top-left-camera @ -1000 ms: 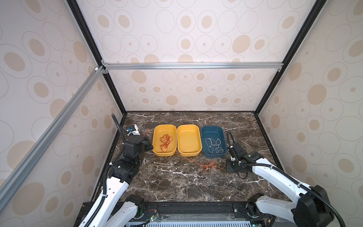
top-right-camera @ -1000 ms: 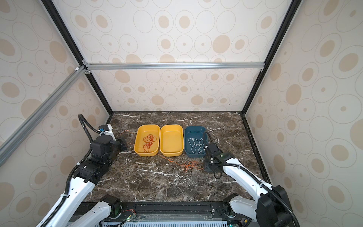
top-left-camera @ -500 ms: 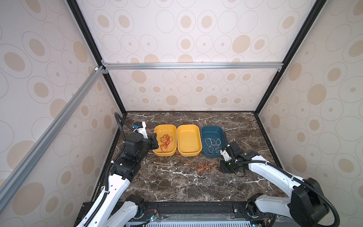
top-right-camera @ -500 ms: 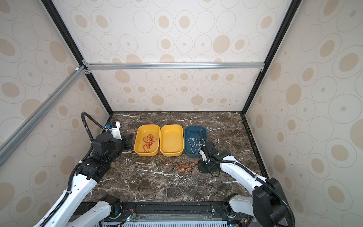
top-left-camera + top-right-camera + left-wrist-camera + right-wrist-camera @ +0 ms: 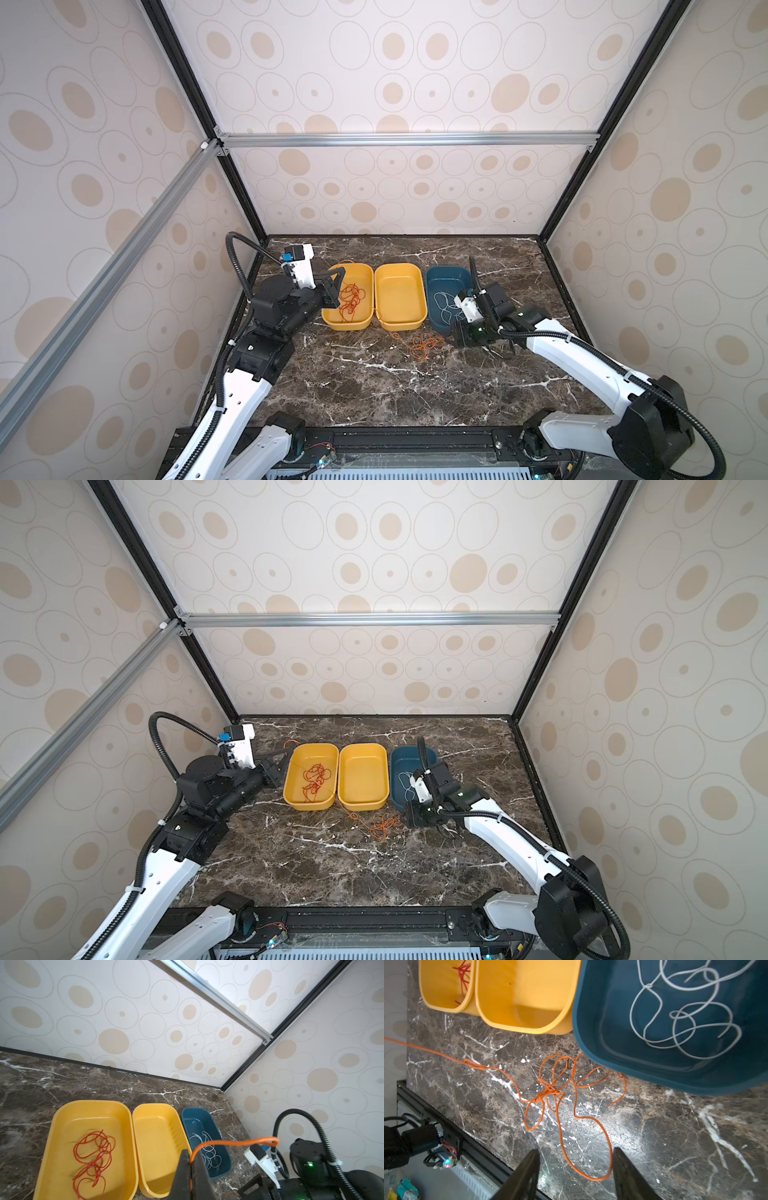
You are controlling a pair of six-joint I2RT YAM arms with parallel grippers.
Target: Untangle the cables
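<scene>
Marble tabletop [image 5: 374, 386]: orange cable [image 5: 551, 1089] (knotted) runs toward the left gripper [image 5: 190, 1155].

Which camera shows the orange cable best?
The right wrist view: the orange cable lies close and sharp, loops clear. In both top views it is a tiny squiggle. The left wrist view shows only a strand pinched in the left gripper.

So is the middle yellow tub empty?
Empty. The middle yellow tub shows only its bare floor inside; the orange cable lies outside it.
</scene>
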